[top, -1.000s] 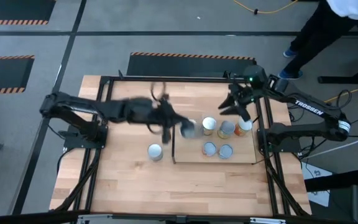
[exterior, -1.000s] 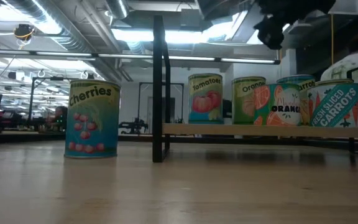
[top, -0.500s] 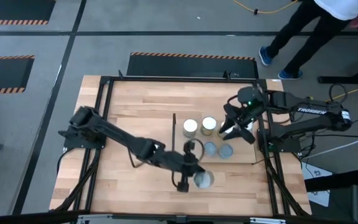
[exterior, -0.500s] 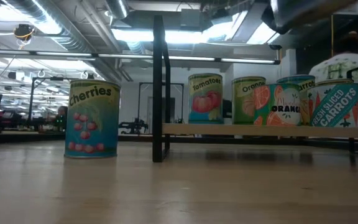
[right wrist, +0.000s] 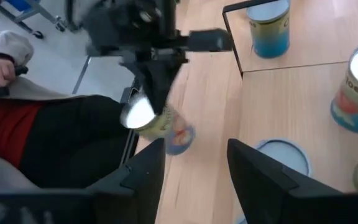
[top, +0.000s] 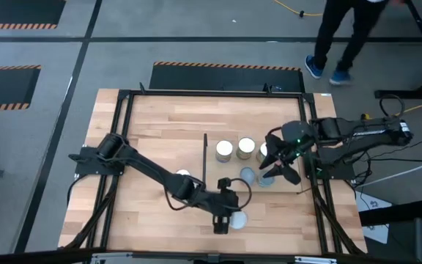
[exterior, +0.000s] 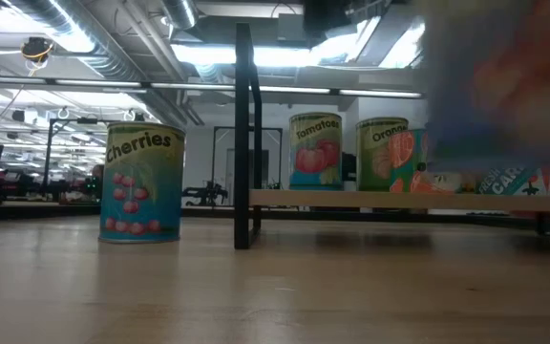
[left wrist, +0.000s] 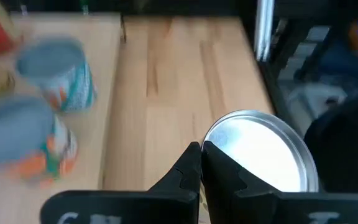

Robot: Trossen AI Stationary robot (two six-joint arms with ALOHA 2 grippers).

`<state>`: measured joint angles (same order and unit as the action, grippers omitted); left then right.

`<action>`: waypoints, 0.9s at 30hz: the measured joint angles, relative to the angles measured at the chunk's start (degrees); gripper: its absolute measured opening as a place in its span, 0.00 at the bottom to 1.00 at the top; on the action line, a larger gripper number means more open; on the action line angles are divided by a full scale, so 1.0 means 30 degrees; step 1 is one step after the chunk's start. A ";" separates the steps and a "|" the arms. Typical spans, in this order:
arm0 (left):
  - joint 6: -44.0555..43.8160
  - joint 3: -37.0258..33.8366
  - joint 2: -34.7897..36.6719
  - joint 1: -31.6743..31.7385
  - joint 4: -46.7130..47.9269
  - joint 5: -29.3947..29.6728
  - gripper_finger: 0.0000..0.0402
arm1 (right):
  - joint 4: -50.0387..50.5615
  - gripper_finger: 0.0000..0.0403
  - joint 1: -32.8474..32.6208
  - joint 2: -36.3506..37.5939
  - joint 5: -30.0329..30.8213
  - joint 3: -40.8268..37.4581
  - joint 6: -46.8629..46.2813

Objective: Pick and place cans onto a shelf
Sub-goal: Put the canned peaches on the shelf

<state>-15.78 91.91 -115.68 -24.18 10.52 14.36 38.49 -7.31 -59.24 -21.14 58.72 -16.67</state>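
Note:
The shelf (top: 215, 169) lies right of the table's centre, with its dark panel (top: 205, 158) on its left edge. Several cans stand on it, among them a tomato can (exterior: 315, 151) and an orange can (exterior: 385, 153). A cherries can (exterior: 141, 182) stands on the table left of the panel. My left gripper (top: 228, 218) is near the table's front edge, shut at a silver-topped can (top: 238, 218). In the low view this can is a blur (exterior: 504, 86). My right gripper (top: 278, 167) hovers open over the shelf's right part, above a pale-blue-topped can (right wrist: 281, 155). My left gripper meets the can at the rim of its silver top (left wrist: 209, 146). Its shut fingers (right wrist: 157, 93) slant down onto the rim from the table's left. The can (right wrist: 163, 127) hangs tilted below the fingertips, clear of the table. Whether the rim lies between the fingers does not show.
A black metal frame (top: 123, 95) borders the table. One person walks beyond the far right corner (top: 343, 37), and another sits off the table's edge in the right wrist view (right wrist: 17, 124). Bare wood lies left of the panel and along the front edge.
My left gripper has swung from beside the shelf's panel toward the table's near edge and down, tipping further downward, and the silver-topped can has gone with it. My right gripper has swung from the shelf's far right corner toward the near edge, staying open.

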 joint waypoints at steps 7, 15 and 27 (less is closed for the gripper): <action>-0.0216 -0.0047 -0.0587 0.0004 0.0305 -0.0373 0.00 | -0.0410 0.44 -0.1804 -0.0007 0.1712 0.0000 -0.0996; -0.0772 -0.0003 -0.1063 0.0217 -0.0248 -0.1209 0.00 | -0.0631 0.44 -0.2720 -0.0007 0.1935 0.0000 -0.1367; -0.1125 -0.0040 -0.1127 0.0488 -0.0255 -0.2050 0.08 | -0.0661 0.44 -0.3389 -0.0015 0.2153 0.0000 -0.1360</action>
<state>-19.16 91.79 -119.07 -22.72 9.76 8.21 36.50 -17.47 -59.29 -14.68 58.72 -20.75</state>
